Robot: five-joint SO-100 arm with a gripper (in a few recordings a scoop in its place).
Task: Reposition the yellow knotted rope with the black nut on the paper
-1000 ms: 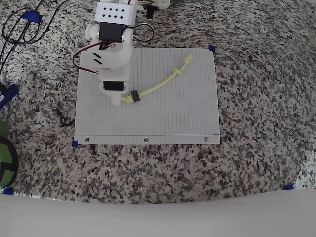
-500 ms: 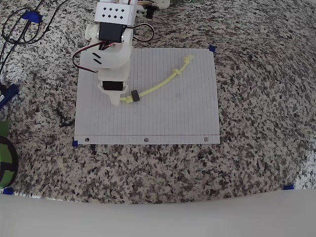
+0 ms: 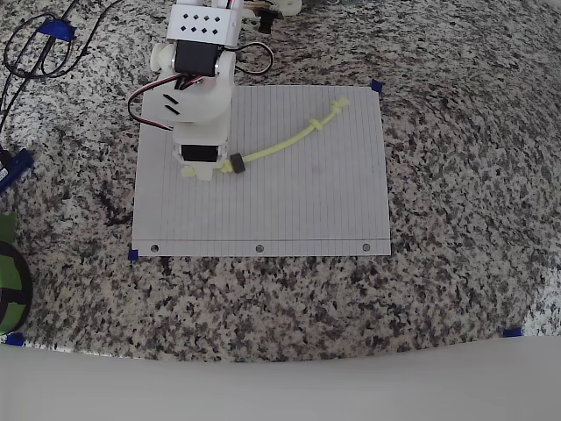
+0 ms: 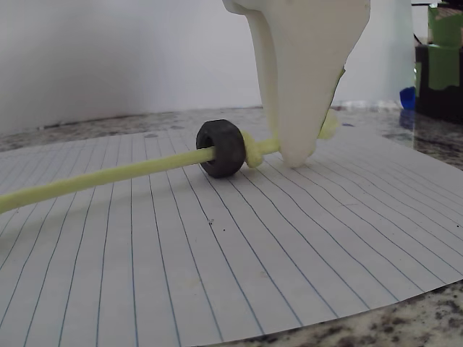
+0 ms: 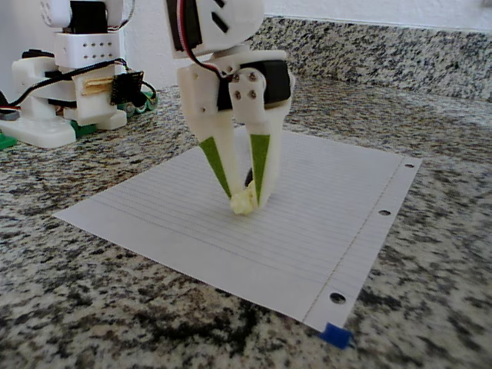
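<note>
Granite surface [image 3: 456, 175] carries paper [image 3: 307, 210]. Gripper [image 5: 244, 201] closed on yellow knotted rope [image 3: 280, 149] end beside black nut [image 3: 235, 164], near paper's left edge, likely for dragging.

Yellow knotted rope [image 3: 280, 146], black nut [image 3: 234, 163], on paper [image 3: 298, 210]

A speckled granite counter under soft, even light.

We see a grey, black and white granite countertop [image 3: 456, 175] spreading across the overhead view, with a pale plain band along its near edge [image 3: 280, 390]. In the fixed view the granite rises into a low backsplash [image 5: 384, 54] with a white wall [image 5: 430, 11] above it. Small blue tape marks [image 3: 512, 332] sit on the stone, and black cables [image 3: 35, 48] loop at the upper left corner. Shadows are faint.
</note>
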